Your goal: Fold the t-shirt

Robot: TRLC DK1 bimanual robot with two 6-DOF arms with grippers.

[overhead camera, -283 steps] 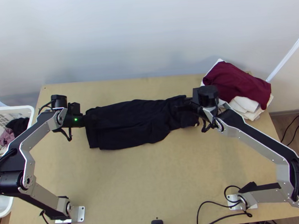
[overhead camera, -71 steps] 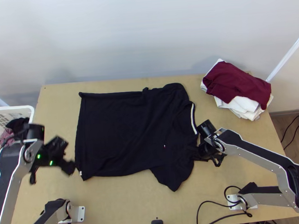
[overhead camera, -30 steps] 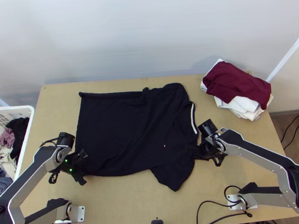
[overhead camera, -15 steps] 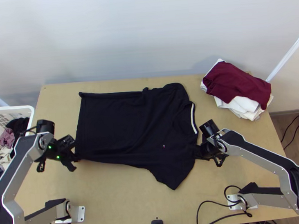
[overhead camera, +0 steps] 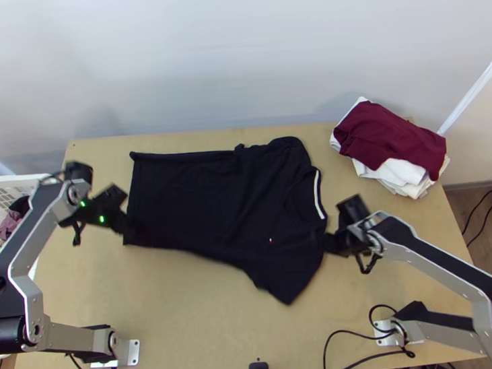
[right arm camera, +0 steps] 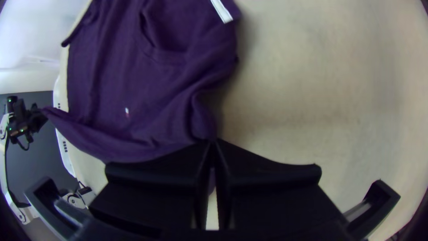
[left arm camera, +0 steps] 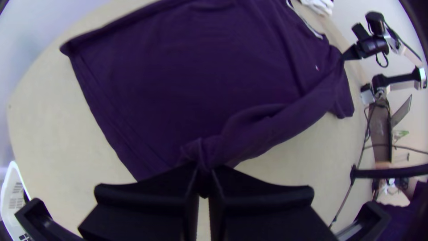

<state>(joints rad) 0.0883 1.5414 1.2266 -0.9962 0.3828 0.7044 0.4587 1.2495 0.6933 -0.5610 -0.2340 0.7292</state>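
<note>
Left gripper (overhead camera: pixel 129 228) and right gripper (overhead camera: pixel 327 242) seem closed on the t-shirt (overhead camera: pixel 206 197).

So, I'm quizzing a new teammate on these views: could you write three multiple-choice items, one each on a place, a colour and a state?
1. Where is the dark red cloth?
A) in the basket
B) on the pale stack
C) on the floor

2. What colour is the strip at the neck of the t-shirt?
A) white
B) green
C) yellow

3. How is the left end effector?
A) wide open
B) shut on the dark red cloth
C) shut on the t-shirt

1 B: the top view shows pale layers beneath it.
2 A: it stands out white against black fabric.
3 C: the left wrist view shows fabric pinched there.
</note>
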